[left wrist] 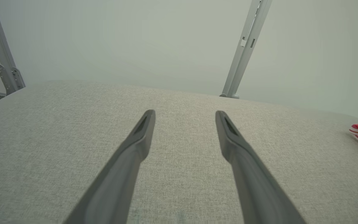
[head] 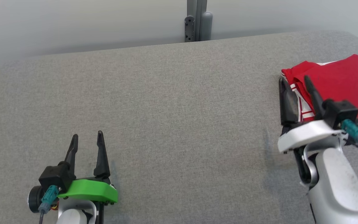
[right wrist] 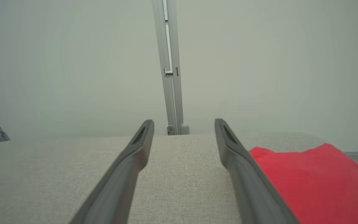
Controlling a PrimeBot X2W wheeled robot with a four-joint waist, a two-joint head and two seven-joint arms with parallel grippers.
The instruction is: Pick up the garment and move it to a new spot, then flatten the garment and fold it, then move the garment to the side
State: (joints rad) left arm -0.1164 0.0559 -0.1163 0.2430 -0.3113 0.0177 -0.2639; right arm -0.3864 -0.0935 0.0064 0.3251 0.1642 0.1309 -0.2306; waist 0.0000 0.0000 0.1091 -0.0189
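**CAUTION: FOLD MAY SNAG, RIGHT OF FRAME**

Lower left: left pincer (head: pixel 87 134) apart, empty. Right, mid-height: right pincer (head: pixel 294 79) apart, empty, at left edge of garment (head: pixel 343 77). Risk: pincer could snag soft red cloth w/ white-striped trim, undoing fold. Table (head: pixel 179 109): grey woven cover, rounded far corner.

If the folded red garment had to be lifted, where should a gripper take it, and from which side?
Probably the striped left edge of the red garment, where folded layers stack. Come from the left with the open right gripper, which stands beside it, pinching all layers together.
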